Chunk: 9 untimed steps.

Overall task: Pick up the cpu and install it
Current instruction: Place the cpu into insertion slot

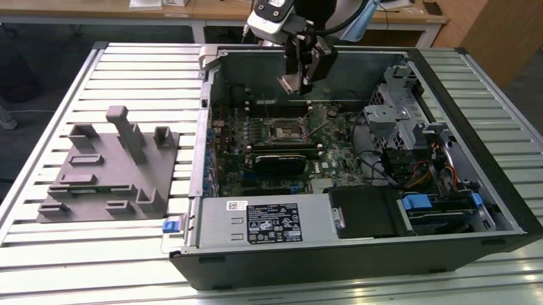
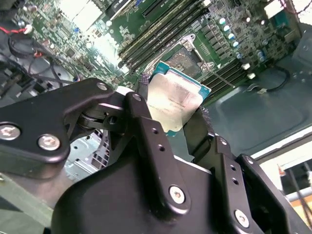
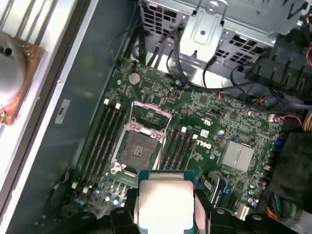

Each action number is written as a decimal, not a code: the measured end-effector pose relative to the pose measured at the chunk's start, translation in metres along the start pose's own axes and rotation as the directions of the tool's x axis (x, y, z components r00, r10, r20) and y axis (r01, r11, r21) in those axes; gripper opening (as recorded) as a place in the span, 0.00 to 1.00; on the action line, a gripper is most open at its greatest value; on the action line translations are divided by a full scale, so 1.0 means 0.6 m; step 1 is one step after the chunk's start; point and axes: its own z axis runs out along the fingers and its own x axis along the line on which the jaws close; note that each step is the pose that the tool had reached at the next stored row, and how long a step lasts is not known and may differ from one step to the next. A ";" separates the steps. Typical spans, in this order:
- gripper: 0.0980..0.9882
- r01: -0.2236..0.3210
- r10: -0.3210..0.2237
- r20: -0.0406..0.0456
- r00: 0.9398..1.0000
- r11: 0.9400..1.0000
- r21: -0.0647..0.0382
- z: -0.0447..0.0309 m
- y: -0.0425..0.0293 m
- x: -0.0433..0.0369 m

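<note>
Gripper (image 2: 173, 101) clamped tight on cpu (image 3: 165, 204), up above the open computer case (image 1: 339, 267). Down below it, open socket (image 3: 140, 146) on green motherboard (image 3: 219, 122), well apart.

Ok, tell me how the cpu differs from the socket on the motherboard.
The cpu is gripped in the claw, held in the air; the socket sits fixed on the motherboard. The cpu has a bright silver top with a green rim; the socket is dark with a metal frame around it, and empty. Both are square.
</note>
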 end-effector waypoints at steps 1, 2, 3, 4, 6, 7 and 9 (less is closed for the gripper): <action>0.50 -0.010 0.010 0.001 1.000 1.000 0.000 0.001 0.000 0.000; 0.50 -0.021 0.021 0.001 1.000 1.000 0.000 0.002 0.000 0.000; 0.50 -0.032 0.032 0.002 0.999 0.999 -0.001 0.004 0.000 0.000; 0.50 -0.044 0.044 0.002 0.999 0.999 -0.001 0.005 0.000 0.000; 0.50 -0.064 0.064 0.003 0.998 0.998 -0.002 0.007 0.000 0.001; 0.50 -0.073 0.073 0.004 0.997 0.997 -0.002 0.008 0.000 0.001; 0.50 -0.092 0.092 0.005 0.996 0.996 -0.002 0.010 0.000 0.001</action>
